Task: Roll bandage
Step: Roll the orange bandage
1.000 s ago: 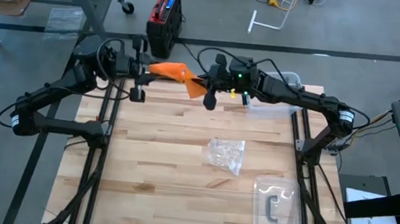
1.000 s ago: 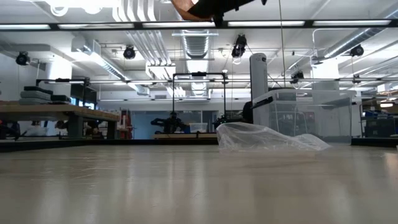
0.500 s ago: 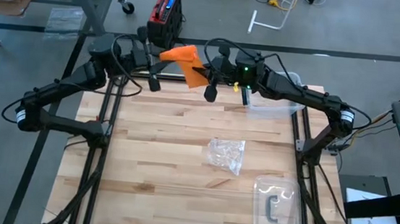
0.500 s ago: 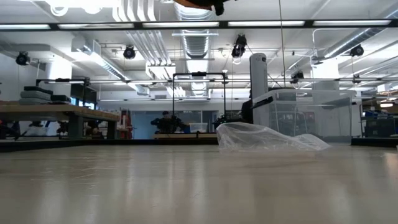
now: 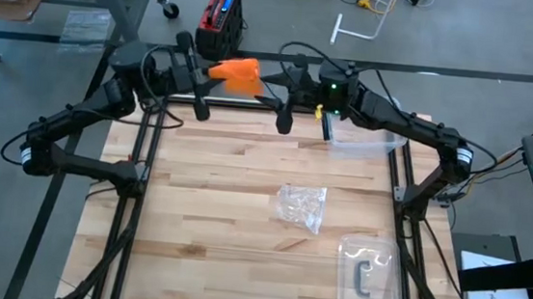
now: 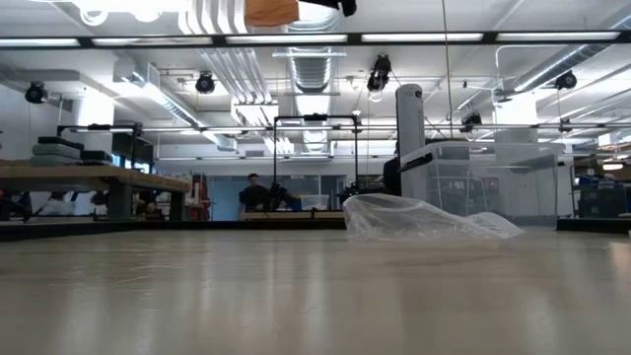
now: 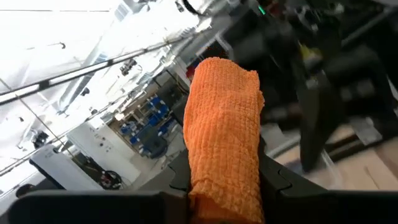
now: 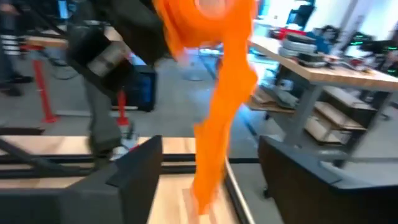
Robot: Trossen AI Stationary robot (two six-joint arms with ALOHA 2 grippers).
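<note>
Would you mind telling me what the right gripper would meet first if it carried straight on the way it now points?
Most likely the hanging tail of the bandage, dangling just ahead of the open right gripper; behind it sits the left gripper, holding the roll. Depth is unclear.

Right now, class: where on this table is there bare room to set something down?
The left half of the table is bare wood. The right side is crowded: wrapper, tray, bin.

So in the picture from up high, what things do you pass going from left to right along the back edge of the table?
left gripper → orange bandage → right gripper → clear plastic tray
</note>
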